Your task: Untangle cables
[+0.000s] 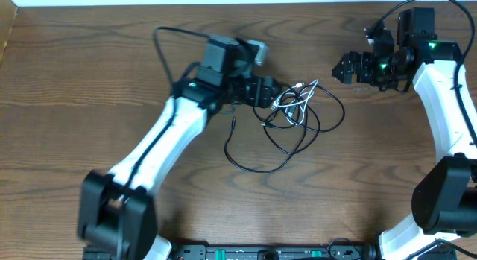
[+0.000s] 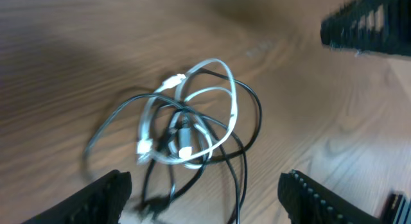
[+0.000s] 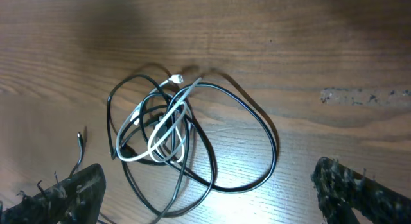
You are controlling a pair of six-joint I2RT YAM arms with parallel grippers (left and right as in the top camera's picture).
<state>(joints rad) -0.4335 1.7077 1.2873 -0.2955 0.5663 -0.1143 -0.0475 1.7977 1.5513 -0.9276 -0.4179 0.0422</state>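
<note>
The white cable (image 1: 302, 91) lies coiled and tangled with the long black cable (image 1: 261, 170) on the wooden table, right of centre. My left gripper (image 1: 277, 92) is open at the tangle's left edge, with its fingers well above the black strands. My right gripper (image 1: 344, 68) is open and empty, to the right of and above the tangle. In the left wrist view the white cable (image 2: 221, 89) loops over the black cable (image 2: 244, 166), ahead of the open fingers (image 2: 209, 208). In the right wrist view the white cable (image 3: 170, 131) and the black loop (image 3: 270, 140) lie ahead of the open fingers (image 3: 212, 198).
A thicker black wire (image 1: 160, 44) arcs off the left arm at the back left. The table's far edge (image 1: 223, 5) runs along the top. The arm bases and a black rail (image 1: 261, 252) sit at the front edge. One black plug end (image 1: 234, 123) lies left of the tangle.
</note>
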